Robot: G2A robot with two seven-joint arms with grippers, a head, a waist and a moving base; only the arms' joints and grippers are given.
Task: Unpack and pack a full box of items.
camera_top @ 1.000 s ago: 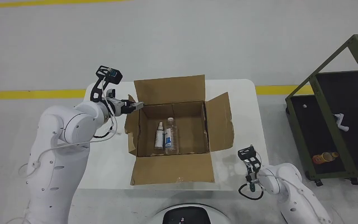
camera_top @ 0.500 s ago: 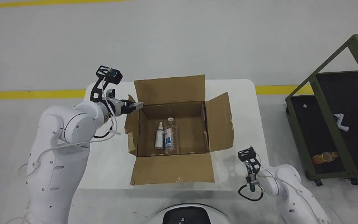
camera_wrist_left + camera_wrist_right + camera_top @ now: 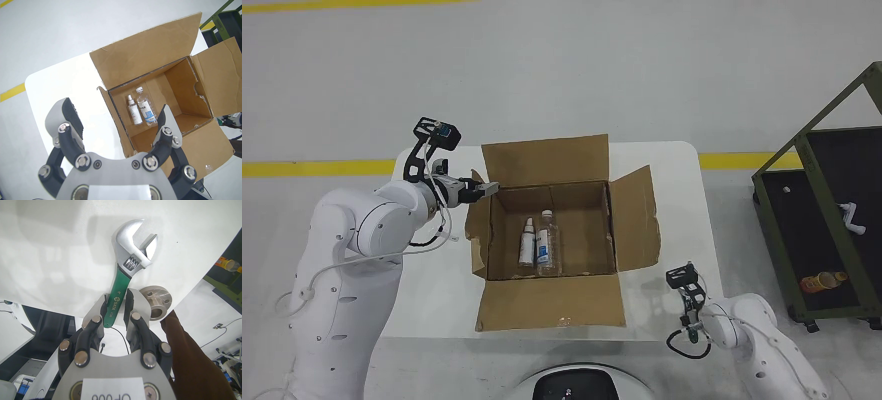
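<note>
Steel wrench (image 3: 123,279) w/ green grip, at the counter's (image 3: 47,256) near right corner.
Right jaws are closing around the grip's tail end (head-heavy, so it'll likely want to droop); stiff, slick, not fragile. Left jaws apart beside the box (image 3: 552,303). Metal ring (image 3: 157,302) just beside the wrench, counter edge close; open room lies toward the box.

The wrench (image 3: 126,273) has white print on its green handle: a logo, a size mark, a number. In the box (image 3: 151,62), the spray bottle (image 3: 134,113) and water bottle (image 3: 146,110) carry labels too small to read. A sticker (image 3: 111,391) shows cut-off, upside-down characters.
</note>
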